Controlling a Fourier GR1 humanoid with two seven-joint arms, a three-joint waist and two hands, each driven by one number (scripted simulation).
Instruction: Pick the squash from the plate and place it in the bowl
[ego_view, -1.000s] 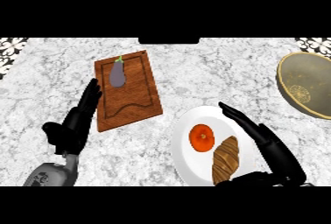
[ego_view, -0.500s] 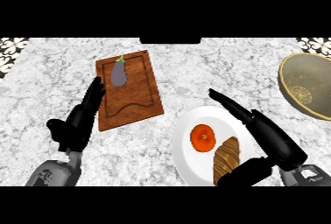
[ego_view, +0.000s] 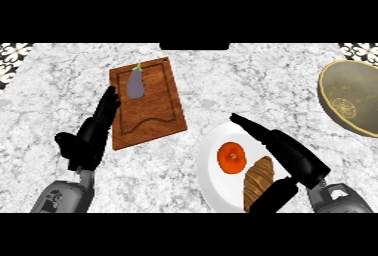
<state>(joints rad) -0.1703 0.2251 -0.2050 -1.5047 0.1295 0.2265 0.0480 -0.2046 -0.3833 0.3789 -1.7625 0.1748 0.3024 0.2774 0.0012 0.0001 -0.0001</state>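
The plate (ego_view: 210, 170), white, sits nearest on the marble counter (ego_view: 244, 80). On it lie a brown croissant (ego_view: 258, 180) at the near right and, just beside it toward the far left, the round orange squash (ego_view: 231, 157). The right hand (ego_view: 291, 157) hangs over the plate's right side, fingers straight and spread from the thumb, holding nothing; whether it touches the croissant cannot be told. Left of the plate, the left hand (ego_view: 88, 137) is open with fingers straight, lying along the left edge of a wooden board (ego_view: 151, 117). An eggplant (ego_view: 136, 84) lies on the board's far end. Far right of the plate stands the bowl (ego_view: 353, 100).
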